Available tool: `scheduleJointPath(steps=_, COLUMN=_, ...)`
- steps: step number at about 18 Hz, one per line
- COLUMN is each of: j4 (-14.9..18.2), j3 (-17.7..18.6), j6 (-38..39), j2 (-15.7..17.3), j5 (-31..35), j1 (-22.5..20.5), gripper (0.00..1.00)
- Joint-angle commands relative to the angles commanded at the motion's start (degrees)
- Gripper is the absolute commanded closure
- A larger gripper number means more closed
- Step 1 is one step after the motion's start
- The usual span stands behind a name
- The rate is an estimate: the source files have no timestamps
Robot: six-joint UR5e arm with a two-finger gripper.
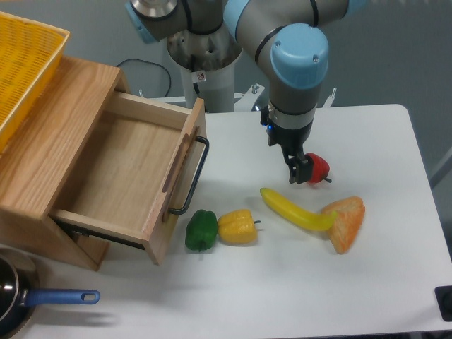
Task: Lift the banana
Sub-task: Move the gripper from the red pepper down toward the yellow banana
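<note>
The banana [295, 210] is long, yellow and gently curved, and lies flat on the white table right of centre, its right tip touching an orange wedge-shaped piece [345, 222]. My gripper [299, 176] points straight down well above and behind the banana's middle, apart from it. Its dark fingers are seen edge-on as one narrow shape, so the gap between them does not show. Nothing visible is held in them.
A small red pepper [320, 168] lies on the table well below the gripper's fingers. A yellow bell pepper [236, 227] and a green pepper [201, 229] lie left of the banana. A wooden drawer box [63, 141] stands open at left, a yellow basket [25, 63] on top. A blue-handled pan [14, 300] is at the front left.
</note>
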State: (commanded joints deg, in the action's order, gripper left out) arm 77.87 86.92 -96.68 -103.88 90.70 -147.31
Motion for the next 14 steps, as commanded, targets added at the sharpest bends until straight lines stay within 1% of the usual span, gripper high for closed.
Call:
scheduleJointPath(steps=3, j4=-0.3, j3=0.1, j6=0.3, j2=-0.9, j5=-0.3, j1=0.2, gripper=0.0)
scheduleJointPath(steps=7, j4=-0.3, j3=0.4, j6=0.4, j2=-1.1, j5=-0.5, j1=0.3, gripper=0.0)
scheduleJointPath(steps=11, j4=-0.4, j3=2.5, j6=-0.1, j2=-0.7, j5=-1.5, j1=-0.2, gripper=0.0)
scheduleJointPath(steps=14, j4=-0.5, j3=3.2, j6=0.4, j2=-0.7, j5=-2.1, j1=-0.2, gripper=0.0)
